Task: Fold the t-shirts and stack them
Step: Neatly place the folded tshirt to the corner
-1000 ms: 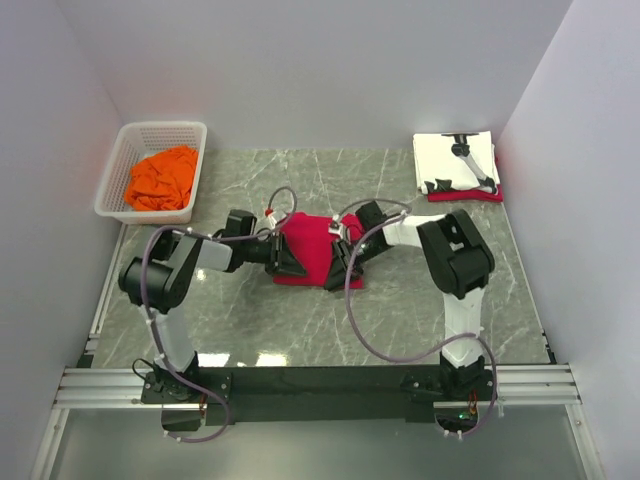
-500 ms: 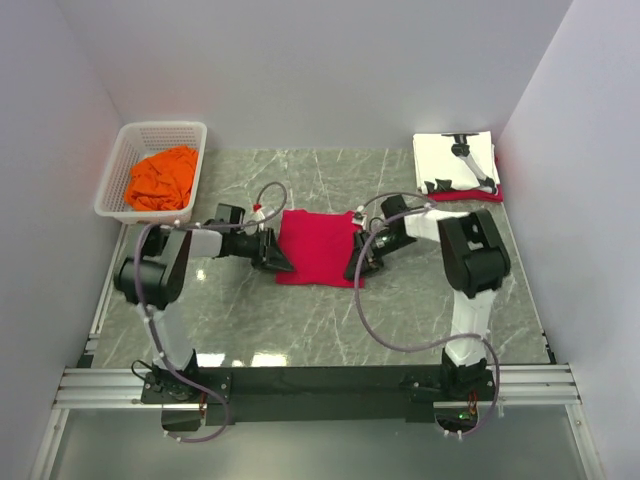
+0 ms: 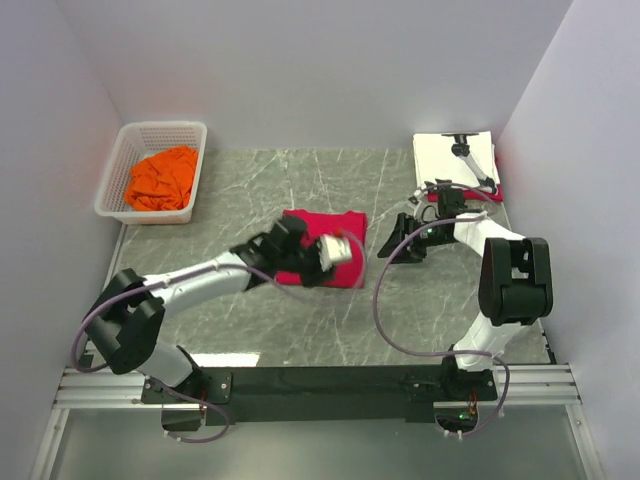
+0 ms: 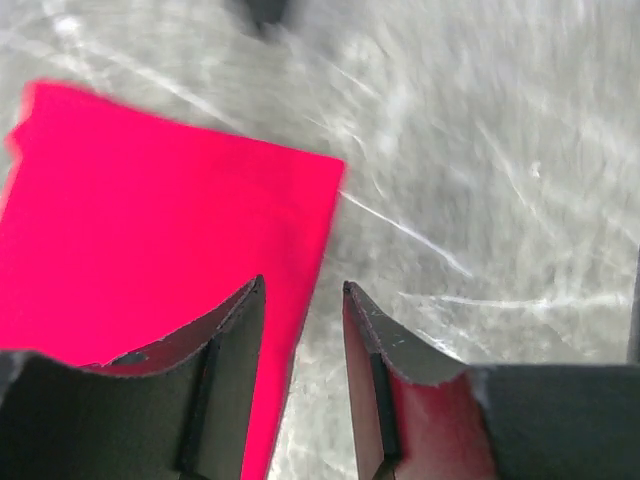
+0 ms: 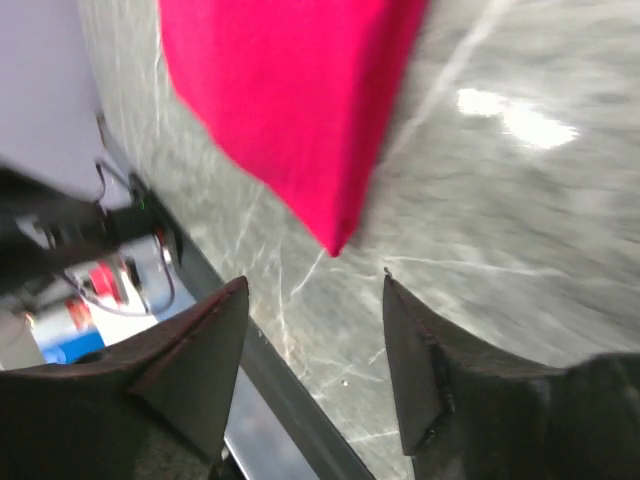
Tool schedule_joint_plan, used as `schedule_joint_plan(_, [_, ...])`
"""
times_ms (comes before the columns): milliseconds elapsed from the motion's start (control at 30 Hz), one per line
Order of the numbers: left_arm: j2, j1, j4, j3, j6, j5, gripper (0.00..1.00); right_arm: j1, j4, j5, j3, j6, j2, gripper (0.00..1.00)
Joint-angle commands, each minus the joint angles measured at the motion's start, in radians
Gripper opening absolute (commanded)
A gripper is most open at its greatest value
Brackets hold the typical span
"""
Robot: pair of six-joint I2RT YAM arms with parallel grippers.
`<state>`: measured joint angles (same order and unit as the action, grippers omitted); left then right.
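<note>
White lattice basket (image 3: 165,127) is parked way off to the left of and behind the left fingers (image 4: 215,340), in the far-left corner of the worktop (image 3: 300,320), and well apart from the right fingers (image 5: 190,370) too. The worktop's a grey-green marble look with pale veins, running right under both sets of fingers, and there's a bright glare patch (image 5: 520,120) ahead of the right ones. Plain pale walls (image 3: 300,70) box it in on three sides. There's an aluminium rail (image 3: 100,385) along the near edge, back behind the fingers. Past the right fingers there's some blurry red and blue clutter (image 5: 95,290), can't tell what it is.
</note>
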<state>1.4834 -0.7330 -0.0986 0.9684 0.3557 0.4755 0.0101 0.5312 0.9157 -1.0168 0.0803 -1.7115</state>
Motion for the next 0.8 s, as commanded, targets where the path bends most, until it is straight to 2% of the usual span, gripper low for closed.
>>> schedule_joint_plan(0, [0.017, -0.135, 0.192, -0.097, 0.219, -0.236, 0.43, -0.033, -0.059, -0.016, 0.004, 0.079, 0.006, 0.64])
schedule_joint_plan(67, [0.061, -0.189, 0.250, -0.125, 0.288, -0.311, 0.44, -0.036, -0.095, -0.012, 0.030, 0.107, 0.033, 0.66])
schedule_joint_plan(200, [0.158, -0.249, 0.319, -0.106, 0.344, -0.339, 0.44, -0.036, -0.123, -0.055, 0.053, 0.130, 0.059, 0.68])
schedule_joint_plan(600, [0.385, -0.266, 0.385, -0.011, 0.410, -0.379, 0.41, -0.041, -0.189, -0.051, 0.098, 0.190, 0.015, 0.70])
schedule_joint_plan(700, [0.403, -0.266, 0.366, 0.006, 0.408, -0.368, 0.28, -0.041, -0.218, -0.029, 0.107, 0.214, -0.008, 0.71])
schedule_joint_plan(733, [0.402, -0.264, 0.367, 0.007, 0.404, -0.351, 0.18, -0.041, -0.226, -0.028, 0.101, 0.225, -0.016, 0.72])
schedule_joint_plan(767, [0.393, -0.263, 0.366, 0.009, 0.393, -0.341, 0.13, -0.041, -0.235, -0.020, 0.100, 0.233, -0.028, 0.72])
